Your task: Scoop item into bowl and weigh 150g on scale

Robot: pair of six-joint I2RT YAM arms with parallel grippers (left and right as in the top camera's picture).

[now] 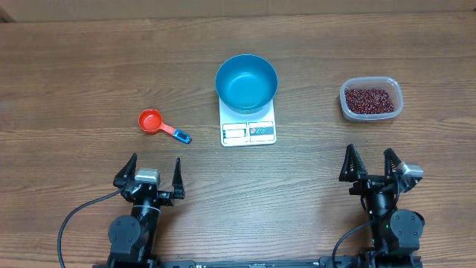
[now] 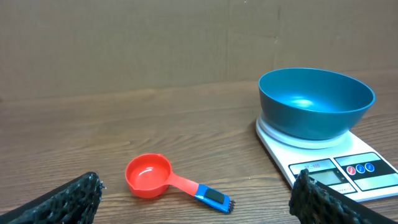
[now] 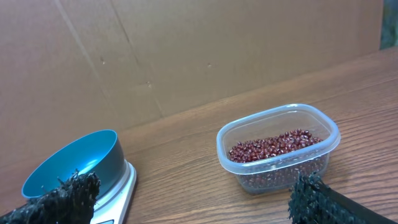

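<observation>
I have both arms at the near edge of the wooden table (image 1: 74, 59), and neither one holds anything. The left gripper (image 1: 156, 160) has its fingers spread wide apart, with only bare wood between them. The right gripper (image 1: 368, 152) is spread just as wide and is also empty.

Straight ahead of the left gripper lies the small red measuring scoop (image 1: 152, 120). It sits cup up and empty, and its blue-tipped handle angles back toward me and to the right.

The white kitchen scale (image 1: 248, 132) sits ahead and to the right of that gripper, which puts it ahead and to the left of my right gripper. The blue bowl (image 1: 246, 82) stands upright on the scale's platform. It leaves the display and buttons uncovered on the edge facing the arms. From overhead I see nothing inside the bowl. I cannot read the display.

The red-brown beans (image 1: 370, 100) are straight ahead of the right gripper. They lie as a shallow layer in the clear plastic tub (image 1: 346, 104), which has no lid. The tub stands well apart from the scale, off to its right.
</observation>
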